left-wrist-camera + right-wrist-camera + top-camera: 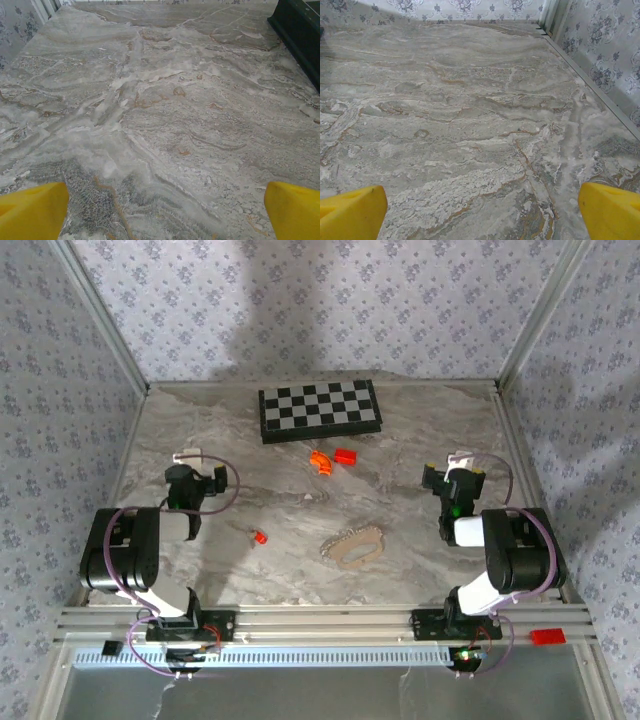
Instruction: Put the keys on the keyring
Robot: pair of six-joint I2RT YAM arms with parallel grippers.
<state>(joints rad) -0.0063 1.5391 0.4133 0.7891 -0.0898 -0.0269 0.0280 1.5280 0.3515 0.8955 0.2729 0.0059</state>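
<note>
Starting nearest you, the keys [259,537], of which you can see just one tiny red-orange piece, lie flat on the marbled counter [420,570]. This piece sits behind your left tool [197,476] and off to its right, closer to the arm bases than the tool tips are, and nothing touches it. The keyring [353,544], a pale floppy oval loop, lies at about the same depth, behind your right tool [452,480] and to its left, nearer that tool than the left one. The key and the ring are well apart, and the key is not threaded on.

Both tools are further out, one on each side of the counter and pointing away from you. In the left wrist view, your left tool [164,212] is spread wide, its yellow fingertips [32,210] at the two bottom corners with bare counter between them, gripping nothing. In the right wrist view, your right tool [482,212] is just as wide, its yellow fingertips [610,210] set the same way, and it also carries nothing.

Beyond the tools, ahead of the left tool and to its right, an orange curved piece [320,461] lies just beside a red rectangular block [345,456]. Farthest out is the black-and-white checkerboard [319,410]. Its dark edge [300,30] shows ahead and to the right in the left wrist view.
</note>
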